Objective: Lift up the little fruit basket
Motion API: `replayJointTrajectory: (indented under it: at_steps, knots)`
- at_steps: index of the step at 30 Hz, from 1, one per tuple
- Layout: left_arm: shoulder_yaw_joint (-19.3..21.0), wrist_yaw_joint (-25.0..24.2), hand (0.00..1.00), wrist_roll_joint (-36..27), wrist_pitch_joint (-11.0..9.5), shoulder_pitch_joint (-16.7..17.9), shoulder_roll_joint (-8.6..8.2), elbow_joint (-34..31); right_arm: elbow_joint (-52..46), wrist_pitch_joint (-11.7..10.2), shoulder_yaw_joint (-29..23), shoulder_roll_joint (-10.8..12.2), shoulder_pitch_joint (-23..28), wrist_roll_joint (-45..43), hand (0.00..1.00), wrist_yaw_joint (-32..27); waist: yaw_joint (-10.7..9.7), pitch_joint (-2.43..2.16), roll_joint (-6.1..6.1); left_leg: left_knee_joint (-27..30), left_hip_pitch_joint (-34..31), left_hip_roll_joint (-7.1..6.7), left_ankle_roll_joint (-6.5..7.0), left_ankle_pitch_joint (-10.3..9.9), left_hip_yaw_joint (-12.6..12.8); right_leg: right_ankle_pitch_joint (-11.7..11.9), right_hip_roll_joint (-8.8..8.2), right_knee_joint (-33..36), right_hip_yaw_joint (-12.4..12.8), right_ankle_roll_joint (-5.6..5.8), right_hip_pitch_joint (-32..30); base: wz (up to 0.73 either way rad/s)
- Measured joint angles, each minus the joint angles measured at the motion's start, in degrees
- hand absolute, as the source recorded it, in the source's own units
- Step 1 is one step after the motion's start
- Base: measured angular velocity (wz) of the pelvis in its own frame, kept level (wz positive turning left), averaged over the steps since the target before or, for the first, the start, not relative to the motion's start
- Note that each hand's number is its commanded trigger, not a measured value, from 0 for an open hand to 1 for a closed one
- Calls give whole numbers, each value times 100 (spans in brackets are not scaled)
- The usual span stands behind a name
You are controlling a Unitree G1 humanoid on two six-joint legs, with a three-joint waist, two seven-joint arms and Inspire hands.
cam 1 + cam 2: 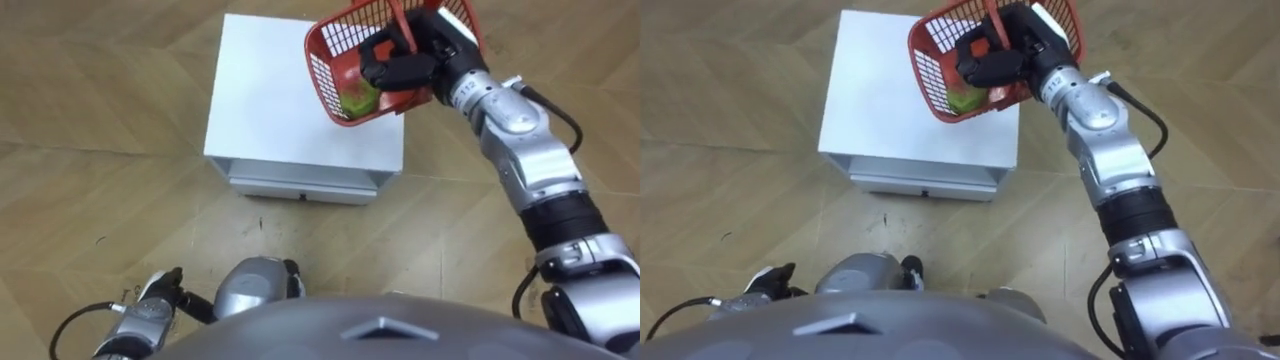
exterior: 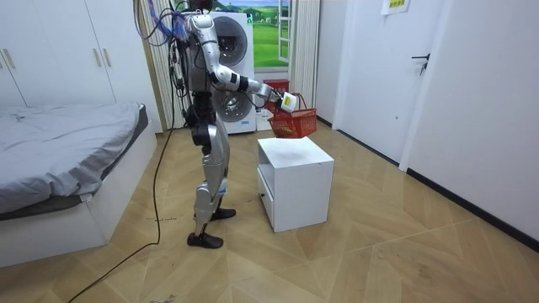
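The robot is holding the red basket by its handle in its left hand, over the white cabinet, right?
No, it is the right hand that grips the handle of the red basket over the white cabinet; the left eye view shows that arm entering from the right. The left hand hangs low by its side.

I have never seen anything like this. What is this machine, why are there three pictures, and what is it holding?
It is a humanoid robot standing on two legs beside a white box-shaped cabinet. Two pictures come from cameras in its head, looking down at its own arms. The third comes from a camera standing in the room and shows the whole robot. Its right hand is curled round the handle of a red plastic mesh basket, holding it tilted above the cabinet top. A green fruit lies inside the basket. Its left hand hangs low at its side.
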Motion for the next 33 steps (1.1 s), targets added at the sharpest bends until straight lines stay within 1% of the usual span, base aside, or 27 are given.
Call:
replayJointTrajectory:
  at_steps: [1, 3, 6, 9, 13, 16, 17, 19, 20, 23, 25, 27, 31, 33]
  knots:
    - [0, 1, 0, 0, 4, 4, 1, 37, 45, 0, 14, 4, -1, 19, 100, 1, 0, 0, 0, 0, -17, -8, -5, 4, -34, 0, 0, -4, -14, 0, -2, 23]
    - [0, -1, 0, 12, 11, 113, -1, 56, 196, 1, 50, 7, -1, 97, 100, 10, 25, -3, -13, -16, -65, -31, -14, 22, -117, 0, -1, -59, -157, 0, 0, 20]
    - [5, -4, 0, 21, 57, 232, 2, 54, 227, 1, 148, -14, -2, 86, 100, 42, 51, -3, -17, -9, -148, -52, -20, 26, -201, -1, 2, -87, -243, 2, -26, 15]
    - [10, -4, 0, 32, 73, 239, 3, 44, 413, 1, 182, -12, -20, 61, 100, 134, 123, -2, -25, -15, -161, -66, -21, 26, -270, -1, 2, -87, -310, 1, -16, 15]
    - [1, 11, 0, 45, 69, 218, 3, 49, 759, -2, 188, 3, -129, -134, 100, 112, 136, -2, -27, -6, -182, -98, -20, 28, -389, -1, -1, -87, -366, 2, 5, 16]
    - [-106, 55, 0, 48, 113, 216, 2, 44, 1072, 0, 188, 7, -162, -136, 100, -1, 135, 1, -25, 0, -215, -122, -18, 30, -446, -1, -9, -93, -398, 2, -3, 10]
    - [-146, 64, 0, 61, 126, 216, 1, 43, 1220, 2, 187, 12, -190, -134, 59, -32, 139, 6, -18, 4, -229, -129, -15, 32, -453, -1, -13, -100, -397, 2, -9, 4]
    - [-196, 76, 0, 73, 160, 219, 0, 48, 1449, 27, 187, 34, -258, -134, 0, -75, 146, 22, 5, 2, -232, -140, -12, 34, -453, -1, -31, -106, -397, 2, -11, 0]
    - [-229, 109, 0, 73, 175, 218, 0, 47, 1585, 33, 187, 42, -322, -133, 0, -88, 145, 35, 25, 0, -242, -148, -7, 36, -451, -1, -56, -121, -395, 2, -17, 0]
    - [-262, 123, 0, 75, 185, 219, 2, 45, 1767, 35, 186, 42, -453, -118, 0, -129, 146, 61, 65, 1, -307, -165, 5, 43, -443, -2, -53, -187, -393, 6, -49, -1]
    - [-264, 119, 0, 91, 187, 219, 2, 41, 1767, 35, 186, 43, -519, -95, 0, -192, 147, 68, 83, 6, -361, -162, 6, 44, -439, -2, -49, -185, -403, 7, -103, 0]
    - [-278, 110, 0, 103, 195, 222, 1, 39, 1766, 33, 185, 38, -545, -85, 0, -255, 149, 63, 108, 9, -385, -162, 6, 44, -443, -1, -46, -184, -462, 8, -118, 3]
    - [-279, 63, 0, 108, 195, 222, 2, 27, 1763, 33, 186, 43, -545, -84, 0, -260, 151, 50, 143, 15, -435, -165, 7, 44, -444, -1, -52, -179, -466, 9, -162, 1]
    - [-353, -2, 0, 108, 195, 222, 2, 28, 1779, 27, 190, 48, -541, -82, 0, -262, 149, 48, 154, 6, -438, -169, 8, 45, -444, -2, -57, -171, -478, 11, -172, 0]
